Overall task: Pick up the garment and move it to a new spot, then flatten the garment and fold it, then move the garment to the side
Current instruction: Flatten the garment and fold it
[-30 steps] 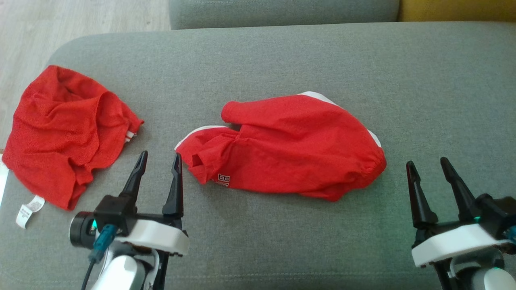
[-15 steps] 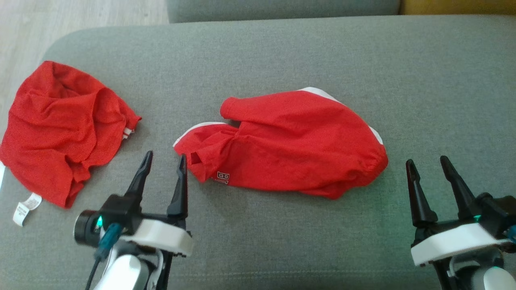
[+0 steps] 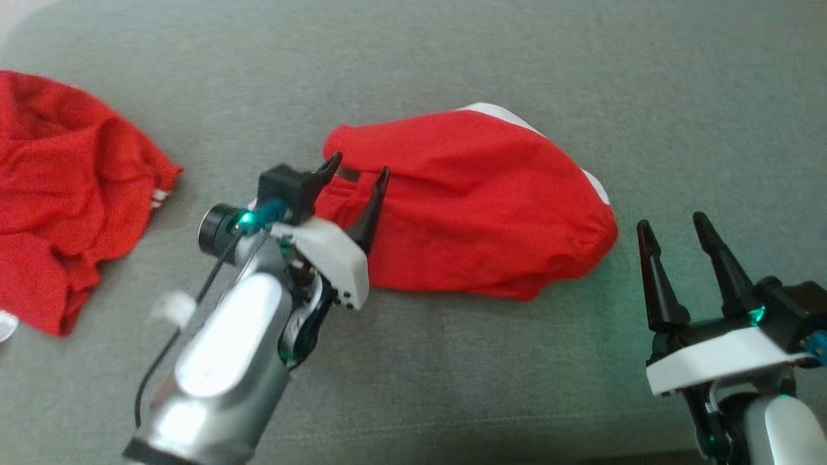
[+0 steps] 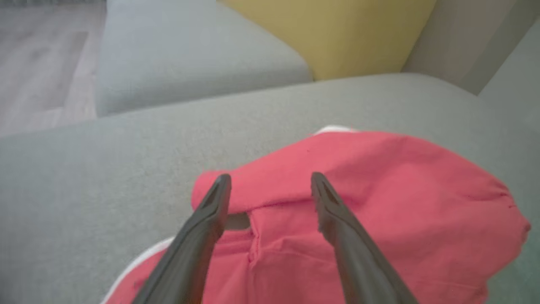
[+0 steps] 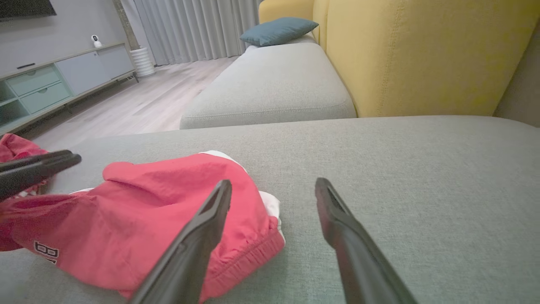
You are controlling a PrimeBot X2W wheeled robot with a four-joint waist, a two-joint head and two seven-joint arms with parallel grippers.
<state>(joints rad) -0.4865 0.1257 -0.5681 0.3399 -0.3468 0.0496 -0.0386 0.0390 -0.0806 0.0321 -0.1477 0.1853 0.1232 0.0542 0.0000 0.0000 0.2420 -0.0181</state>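
Note:
The garment [image 3: 478, 200], red shorts with white trim, lies crumpled in the middle of the grey sofa cushion [image 3: 452, 51]. My left gripper [image 3: 360, 165] hovers open over its left end, fingers straddling a fold of red cloth [image 4: 379, 190], with nothing gripped; in the left wrist view the gripper [image 4: 270, 177] points across the cloth. My right gripper [image 3: 670, 221] stands open just right of the elastic waistband end, apart from it. In the right wrist view that gripper [image 5: 274, 182] is beside the garment [image 5: 147, 211], and the left gripper's fingers [image 5: 38, 166] show at the far left.
A second red garment [image 3: 64, 194] lies bunched at the cushion's left end. Beyond the cushion are another grey seat cushion [image 5: 270, 84], a yellow backrest [image 5: 422, 55] and a blue pillow [image 5: 278, 29]. Wooden floor lies off the left edge.
My left arm has swung forward and to the right, from beside the garment's left tip to over it, jaws still open. The head camera has tilted. The right gripper has stayed put.

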